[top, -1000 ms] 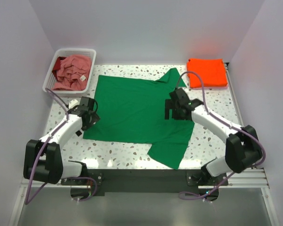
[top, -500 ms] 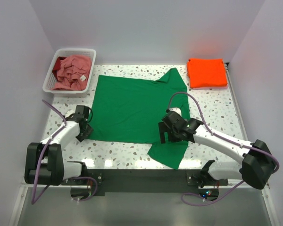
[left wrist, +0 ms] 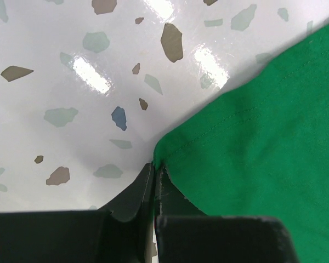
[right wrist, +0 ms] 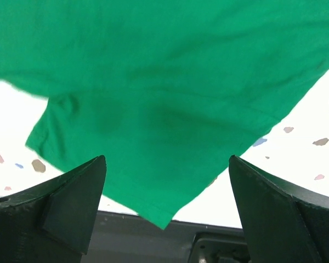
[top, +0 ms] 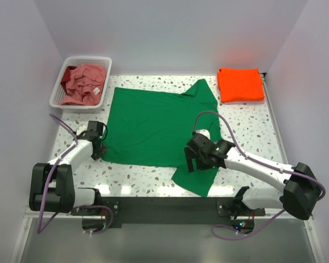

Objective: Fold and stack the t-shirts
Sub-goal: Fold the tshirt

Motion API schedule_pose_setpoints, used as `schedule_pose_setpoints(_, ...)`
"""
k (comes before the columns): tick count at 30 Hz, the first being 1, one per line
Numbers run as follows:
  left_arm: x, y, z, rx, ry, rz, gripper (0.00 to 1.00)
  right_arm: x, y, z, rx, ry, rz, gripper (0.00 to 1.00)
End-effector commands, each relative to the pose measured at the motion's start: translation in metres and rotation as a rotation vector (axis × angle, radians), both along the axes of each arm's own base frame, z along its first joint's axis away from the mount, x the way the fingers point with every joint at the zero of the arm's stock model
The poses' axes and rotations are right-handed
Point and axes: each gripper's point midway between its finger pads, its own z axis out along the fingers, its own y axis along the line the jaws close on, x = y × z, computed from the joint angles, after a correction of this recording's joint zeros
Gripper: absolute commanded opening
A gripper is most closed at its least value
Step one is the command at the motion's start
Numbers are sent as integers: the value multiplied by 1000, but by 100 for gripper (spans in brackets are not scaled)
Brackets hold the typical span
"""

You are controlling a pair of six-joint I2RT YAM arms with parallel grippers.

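Table (top: 252, 137): left claw (left wrist: 154, 171) is now gripping the green shirt (top: 153, 126).
Green shirt is lying flat mid-table, orange shirt (top: 240, 83) sitting folded far right, pink shirt (top: 85, 82) waiting in basket (top: 56, 93). Left claw, wide a second ago, is pinching the near-left hem corner; right claw (right wrist: 165, 159) is hovering wide open, empty, over the near-right sleeve. Fold likely starting.

Lab booth: plain walls (top: 170, 33), terrazzo table (top: 263, 127)
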Motion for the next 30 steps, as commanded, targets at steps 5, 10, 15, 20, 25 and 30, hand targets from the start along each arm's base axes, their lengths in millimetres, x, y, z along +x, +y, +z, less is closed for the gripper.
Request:
schedule_pose_setpoints(5,-9,-9,-7,-50,26,-27,0,-61,21,-4,-142,20,308,94)
schedule_pose_setpoints(10,-6,-8,3,-50,-13,-24,0,-102,15,-27,-285,79,412,92)
schedule_pose_setpoints(15,-4,-8,7,-51,-22,-18,0,-108,15,-45,-260,88,378,81)
schedule_pose_setpoints(20,-5,-7,8,-44,-19,-11,0,-105,15,-50,-230,63,350,68)
schedule_pose_setpoints(25,-5,-5,10,-37,-19,-2,0,-96,-1,-61,-275,70,288,54)
schedule_pose_setpoints(30,-4,-3,13,-28,-19,3,0,-90,4,-66,-185,89,254,53)
